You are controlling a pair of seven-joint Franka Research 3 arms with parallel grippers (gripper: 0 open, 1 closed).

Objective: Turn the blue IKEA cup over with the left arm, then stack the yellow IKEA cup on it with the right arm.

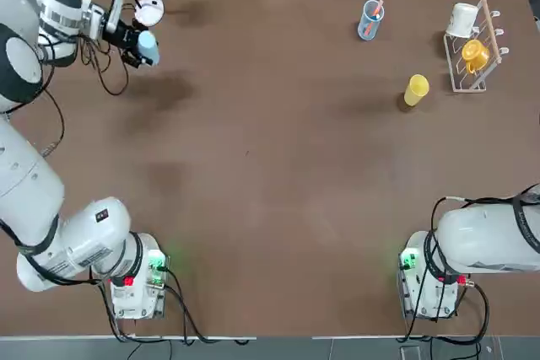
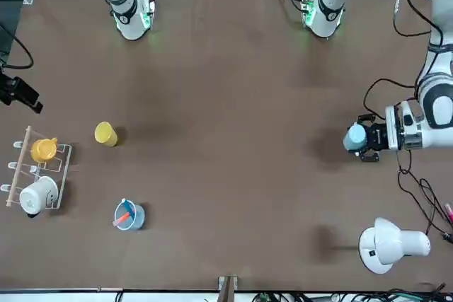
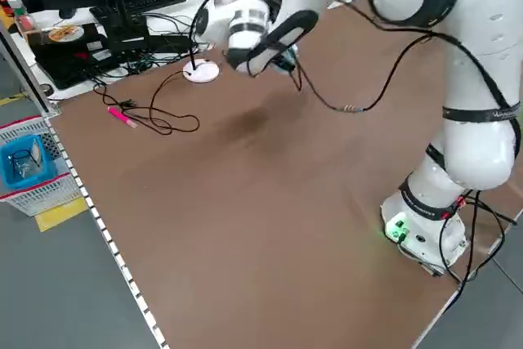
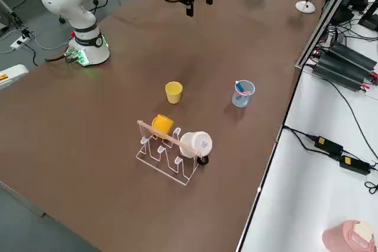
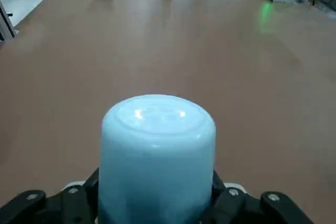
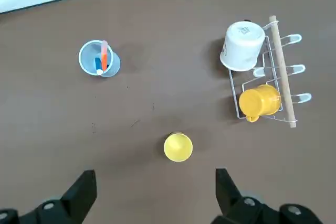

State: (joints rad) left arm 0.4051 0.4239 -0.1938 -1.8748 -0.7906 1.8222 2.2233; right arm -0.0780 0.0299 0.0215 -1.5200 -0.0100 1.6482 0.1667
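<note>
Front view: left gripper (image 2: pixel 366 138) holds blue cup (image 2: pixel 355 137) base-up.

Left tool (image 1: pixel 145 44) clamped tight, right tool (image 6: pixel 156 187) spread wide

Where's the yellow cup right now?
In the top view, the yellow cup stands on the table's right side, between the mug rack and the clear glass holding pens, closer to the robot than both.
</note>
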